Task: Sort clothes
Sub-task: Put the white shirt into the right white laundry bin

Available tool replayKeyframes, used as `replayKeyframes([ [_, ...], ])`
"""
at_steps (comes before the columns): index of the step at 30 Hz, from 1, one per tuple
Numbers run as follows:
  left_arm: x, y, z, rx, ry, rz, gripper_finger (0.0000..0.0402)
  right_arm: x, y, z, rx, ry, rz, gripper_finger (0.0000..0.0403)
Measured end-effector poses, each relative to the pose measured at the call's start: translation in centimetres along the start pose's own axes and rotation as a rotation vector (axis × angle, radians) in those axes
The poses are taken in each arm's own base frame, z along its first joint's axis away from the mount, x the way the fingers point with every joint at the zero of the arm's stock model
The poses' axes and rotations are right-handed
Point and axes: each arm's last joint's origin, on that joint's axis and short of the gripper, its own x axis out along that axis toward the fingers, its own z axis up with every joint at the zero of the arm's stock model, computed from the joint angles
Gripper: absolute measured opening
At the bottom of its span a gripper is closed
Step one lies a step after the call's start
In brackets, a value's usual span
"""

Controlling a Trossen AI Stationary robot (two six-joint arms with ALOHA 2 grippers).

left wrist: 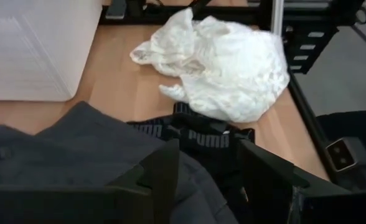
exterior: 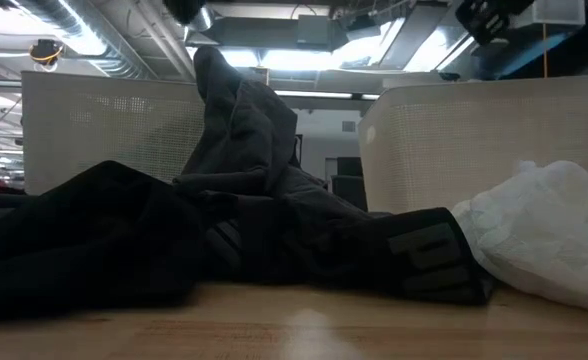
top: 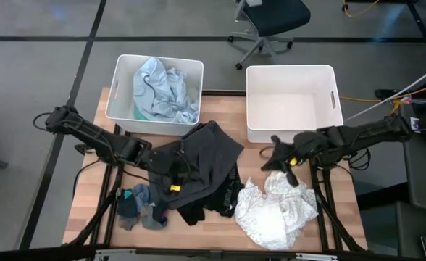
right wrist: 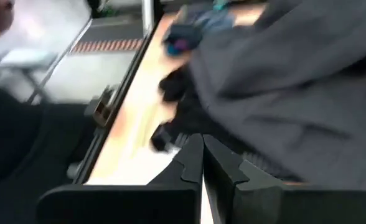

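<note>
From above, a dark grey crumpled fabric garment (top: 202, 163) is seen mid-table beside a white lacy cloth (top: 278, 210), small grey-blue socks (top: 137, 206) and two white plastic bins (top: 155, 90), one holding pale blue fabric (top: 162, 87). The left wrist view shows the left gripper (left wrist: 208, 168) with jaws spread over the garment's black lettered waistband (left wrist: 205, 134). The right gripper (right wrist: 201, 158), jaws pressed together and empty, is blurred in its own view.
</note>
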Motion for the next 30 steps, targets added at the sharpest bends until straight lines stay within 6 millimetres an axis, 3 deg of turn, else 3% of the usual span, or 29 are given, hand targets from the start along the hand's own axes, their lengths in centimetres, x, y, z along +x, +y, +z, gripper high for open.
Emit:
replayKeyframes([
  [4, 0.8, 0.1, -1.2, -0.008, -0.022, -0.004, 0.0155, 2.5, 1.7, -0.4, 0.008, 0.145, 0.002, 0.0014],
  [11, 1.1, 0.5, -1.2, -0.019, -0.076, 0.0, 0.0155, 5.5, 4.0, -3.0, 0.097, 0.389, -0.031, 0.0014],
  [22, 1.1, 0.5, -1.1, 0.003, -0.087, -0.001, 0.0155, 7.6, 3.1, -4.6, 0.214, 0.532, -0.131, 0.0019],
  [26, 1.1, 0.5, -1.1, 0.002, -0.087, -0.001, 0.0155, 7.5, 3.0, -4.7, 0.231, 0.555, -0.133, 0.0065],
  [30, 1.1, 0.5, -1.1, 0.001, -0.086, -0.001, 0.0155, 7.3, 4.1, -4.6, 0.236, 0.548, -0.112, 0.0147],
])
